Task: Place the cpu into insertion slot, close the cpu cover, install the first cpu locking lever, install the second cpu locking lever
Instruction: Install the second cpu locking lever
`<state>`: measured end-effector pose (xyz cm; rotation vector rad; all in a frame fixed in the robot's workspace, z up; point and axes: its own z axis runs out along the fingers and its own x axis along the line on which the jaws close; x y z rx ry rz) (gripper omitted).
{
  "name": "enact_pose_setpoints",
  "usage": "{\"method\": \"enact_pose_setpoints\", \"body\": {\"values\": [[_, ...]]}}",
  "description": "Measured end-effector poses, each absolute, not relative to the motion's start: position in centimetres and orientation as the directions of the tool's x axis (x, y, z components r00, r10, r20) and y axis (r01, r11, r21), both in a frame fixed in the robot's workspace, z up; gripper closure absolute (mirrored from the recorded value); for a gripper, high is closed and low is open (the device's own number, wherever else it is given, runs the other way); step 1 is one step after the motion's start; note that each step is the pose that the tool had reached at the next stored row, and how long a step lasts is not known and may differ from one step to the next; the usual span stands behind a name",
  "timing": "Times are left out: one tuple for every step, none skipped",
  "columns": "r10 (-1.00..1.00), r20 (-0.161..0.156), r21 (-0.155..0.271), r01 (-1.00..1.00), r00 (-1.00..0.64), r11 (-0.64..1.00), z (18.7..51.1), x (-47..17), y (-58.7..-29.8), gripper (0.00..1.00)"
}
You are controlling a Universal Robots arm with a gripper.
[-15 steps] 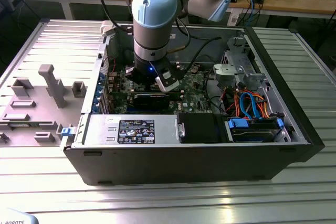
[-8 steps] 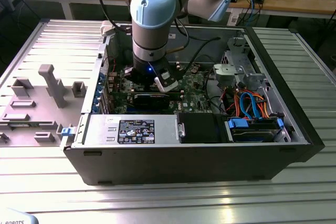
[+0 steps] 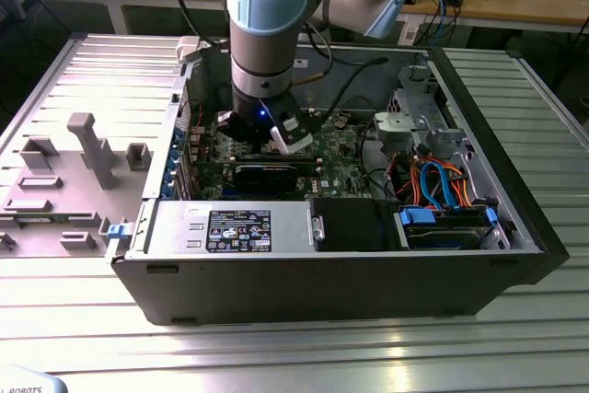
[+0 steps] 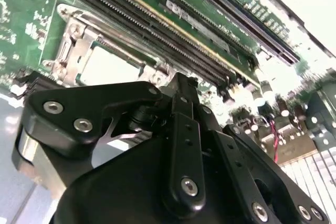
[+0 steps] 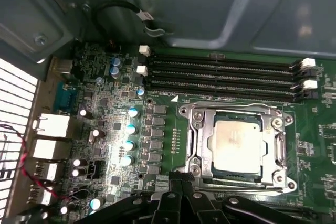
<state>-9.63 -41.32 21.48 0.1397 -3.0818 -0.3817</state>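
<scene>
The cpu (image 5: 236, 145) is seen seated in the insertion slot (image 5: 202, 145), framed by the cpu cover (image 5: 278, 150). The fingers (image 5: 181, 182), seemingly pressed together, are held at its eight o'clock corner, likely for a lever.

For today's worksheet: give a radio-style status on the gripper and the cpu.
Gripper low over motherboard, at socket edge. Cpu seated in insertion slot, cpu cover down around it. Nothing in the way.

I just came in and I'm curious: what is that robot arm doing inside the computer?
The robot arm's gripper is reaching down into an open computer case, right over the green motherboard. In the first wrist view, the cpu already sits in the insertion slot, and the cpu cover, a silver frame, lies closed around it. The gripper hangs just beside that socket, holding nothing that can be seen.
</scene>
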Motion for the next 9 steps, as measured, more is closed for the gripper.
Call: {"method": "enact_pose_setpoints", "body": {"values": [[-0.093, 0.022, 0.245, -0.085, -0.995, 0.966, 21.99, -9.65, -41.32, 0.89], [-0.093, 0.022, 0.245, -0.085, -0.995, 0.966, 22.57, -9.66, -41.32, 0.89], [-0.093, 0.022, 0.245, -0.085, -0.995, 0.966, 22.79, -9.67, -41.32, 0.89], [-0.093, 0.022, 0.245, -0.085, -0.995, 0.966, 22.78, -9.67, -41.32, 0.89], [-0.093, 0.022, 0.245, -0.085, -0.995, 0.966, 22.78, -9.67, -41.32, 0.89], [-0.093, 0.022, 0.246, -0.085, -0.995, 0.966, 22.79, -9.67, -41.32, 0.89], [-0.093, 0.022, 0.246, -0.085, -0.995, 0.966, 22.8, -9.67, -41.32, 0.89], [-0.093, 0.022, 0.246, -0.085, -0.995, 0.966, 22.79, -9.67, -41.32, 0.89], [-0.093, 0.022, 0.246, -0.085, -0.995, 0.966, 22.79, -9.67, -41.32, 0.89]]}}
